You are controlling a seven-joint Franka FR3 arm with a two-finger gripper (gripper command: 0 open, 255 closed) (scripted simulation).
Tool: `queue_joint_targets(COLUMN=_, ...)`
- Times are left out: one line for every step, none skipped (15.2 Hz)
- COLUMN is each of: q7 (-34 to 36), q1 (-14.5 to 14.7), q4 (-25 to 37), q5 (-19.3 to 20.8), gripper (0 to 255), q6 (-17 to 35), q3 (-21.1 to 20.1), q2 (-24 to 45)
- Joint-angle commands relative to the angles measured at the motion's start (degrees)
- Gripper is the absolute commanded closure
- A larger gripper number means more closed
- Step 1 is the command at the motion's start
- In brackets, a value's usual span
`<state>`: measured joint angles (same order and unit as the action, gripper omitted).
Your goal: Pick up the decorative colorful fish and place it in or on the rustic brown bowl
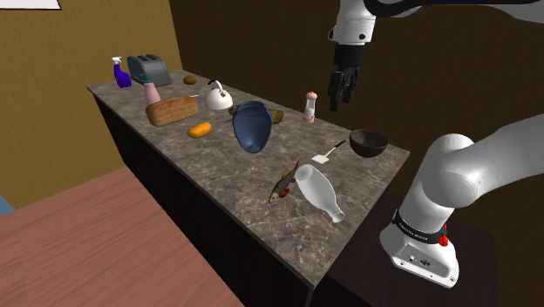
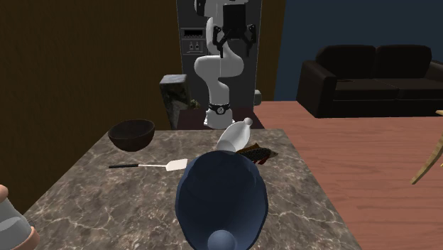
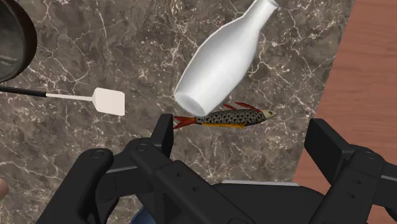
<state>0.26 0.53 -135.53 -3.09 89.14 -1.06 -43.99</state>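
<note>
The colorful fish [image 1: 283, 181] lies flat on the marble counter, pressed against the base of a toppled white bottle [image 1: 318, 192]. The dark brown bowl [image 1: 368, 142] stands upright near the counter's end nearest the arm. My gripper [image 1: 340, 94] hangs open and empty, high over the counter and above the fish. Looking along the hand, the fish [image 3: 229, 118] lies just ahead of the spread fingers, the gripper [image 3: 245, 137] well above it, and the bowl [image 3: 11, 38] shows at the edge. In the second exterior view the fish [image 2: 257, 151] is partly hidden behind a blue vase; the bowl [image 2: 131, 133] stands at the left.
A white spatula [image 1: 329, 153] lies between the bowl and the bottle [image 3: 219, 60]. A blue vase [image 1: 251, 125] lies on its side mid-counter. Farther along are a bread loaf [image 1: 173, 110], kettle [image 1: 218, 96], shaker [image 1: 310, 106] and toaster [image 1: 150, 68]. The counter edge runs close beside the fish.
</note>
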Motion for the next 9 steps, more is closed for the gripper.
queue_joint_targets(q7=0.0, q1=0.0, q4=0.0, q5=0.0, gripper=0, q6=0.0, q3=0.0, q2=0.0)
queue_joint_targets(q7=-2.0, q1=0.8, q4=-0.2, q5=1.0, gripper=0, q6=1.4, q3=-0.4, q2=1.9)
queue_joint_targets(q7=-4.0, q1=1.6, q4=-0.4, q5=2.1, gripper=0, q6=2.9, q3=-0.8, q2=3.7)
queue_joint_targets(q7=-5.8, q1=2.3, q4=-0.6, q5=3.1, gripper=0, q6=4.3, q3=-1.2, q2=5.6)
queue_joint_targets(q7=-7.7, q1=3.1, q4=-0.7, q5=4.2, gripper=0, q6=5.8, q3=-1.6, q2=7.5)
queue_joint_targets(q7=-9.4, q1=3.7, q4=-0.9, q5=5.3, gripper=0, q6=7.3, q3=-2.1, q2=9.4)
queue_joint_targets(q7=-11.1, q1=4.4, q4=-1.0, q5=6.4, gripper=0, q6=8.7, q3=-2.6, q2=11.3)
queue_joint_targets(q7=-12.7, q1=5.0, q4=-1.2, q5=7.6, gripper=0, q6=10.2, q3=-3.1, q2=13.1)
queue_joint_targets(q7=-14.3, q1=5.6, q4=-1.3, q5=8.8, gripper=0, q6=11.7, q3=-3.6, q2=15.0)
